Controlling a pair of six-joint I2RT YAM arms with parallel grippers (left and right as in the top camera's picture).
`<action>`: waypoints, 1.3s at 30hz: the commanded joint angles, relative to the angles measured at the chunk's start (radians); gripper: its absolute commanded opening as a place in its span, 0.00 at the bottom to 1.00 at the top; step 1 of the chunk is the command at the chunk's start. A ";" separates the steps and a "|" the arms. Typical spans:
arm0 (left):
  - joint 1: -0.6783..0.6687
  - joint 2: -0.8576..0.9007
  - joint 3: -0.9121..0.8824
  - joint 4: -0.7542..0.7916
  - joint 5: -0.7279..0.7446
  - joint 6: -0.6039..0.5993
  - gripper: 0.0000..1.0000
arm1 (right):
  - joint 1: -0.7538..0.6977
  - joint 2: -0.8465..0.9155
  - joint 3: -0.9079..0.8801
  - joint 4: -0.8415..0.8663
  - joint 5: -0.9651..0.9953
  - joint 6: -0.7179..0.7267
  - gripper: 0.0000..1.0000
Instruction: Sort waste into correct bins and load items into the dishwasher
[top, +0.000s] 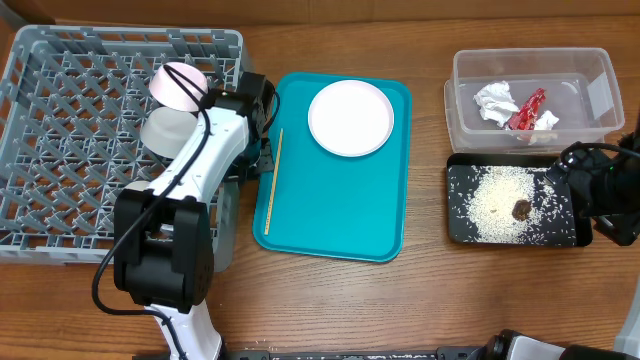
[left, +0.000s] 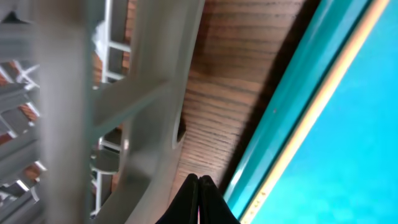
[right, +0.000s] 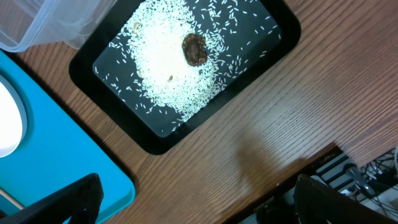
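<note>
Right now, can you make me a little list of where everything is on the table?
rack: dish rack holds a pale bowl and a grey bowl
middle: teal tray with white plate on it, wooden stick along its left side
tub: clear tub holds tissue and red wrapper
food: black tray holds rice and brown lump
left: left tool shut, between dish rack and teal tray
right: right tool open, by black tray

Left claw pinched closed, right claw spread
</note>
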 joint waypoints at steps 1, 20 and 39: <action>-0.012 0.009 -0.071 0.024 0.005 -0.024 0.05 | 0.004 -0.005 0.007 0.004 0.008 -0.002 1.00; -0.013 0.009 -0.188 0.019 0.133 -0.021 0.04 | 0.004 -0.005 0.007 -0.002 0.005 -0.002 1.00; -0.013 0.009 -0.272 0.027 0.195 -0.020 0.04 | 0.004 -0.005 0.007 -0.003 0.005 -0.002 1.00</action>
